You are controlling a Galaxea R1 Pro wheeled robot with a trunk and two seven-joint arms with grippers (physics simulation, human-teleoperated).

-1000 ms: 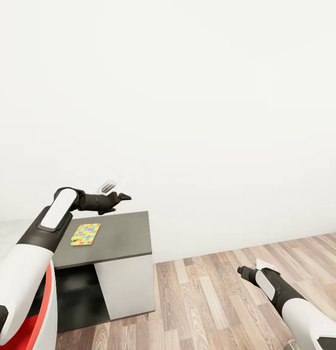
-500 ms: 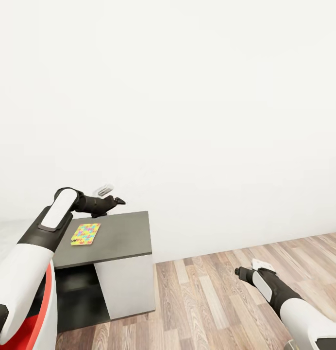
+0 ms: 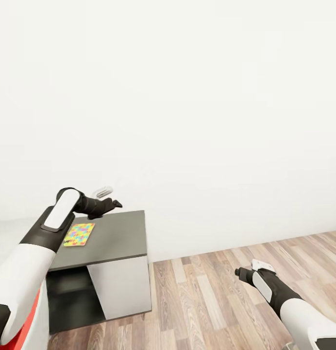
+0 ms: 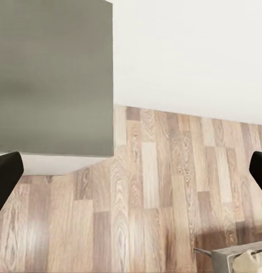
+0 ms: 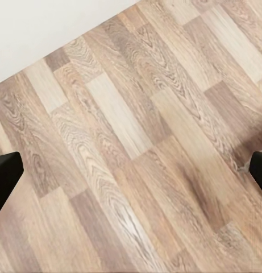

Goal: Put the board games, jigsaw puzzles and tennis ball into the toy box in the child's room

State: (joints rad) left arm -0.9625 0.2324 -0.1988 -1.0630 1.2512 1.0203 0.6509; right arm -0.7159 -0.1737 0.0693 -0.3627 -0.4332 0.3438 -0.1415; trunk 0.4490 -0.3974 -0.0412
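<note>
Head view: jigsaw puzzle (image 3: 79, 234) flat on dark cabinet (image 3: 120, 236). Wrist views: both grippers' jaws wide, empty, above plank floor (image 5: 136, 159).

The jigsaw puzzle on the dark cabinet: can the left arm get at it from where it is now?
Probably yes. The jigsaw puzzle lies flat on the dark cabinet with nothing on top, and the open left gripper hangs just above and beyond it.

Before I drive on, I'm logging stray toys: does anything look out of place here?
Yes: one multicoloured flat jigsaw puzzle square lies on the dark grey cabinet top, near its left edge, outside any toy box.
</note>
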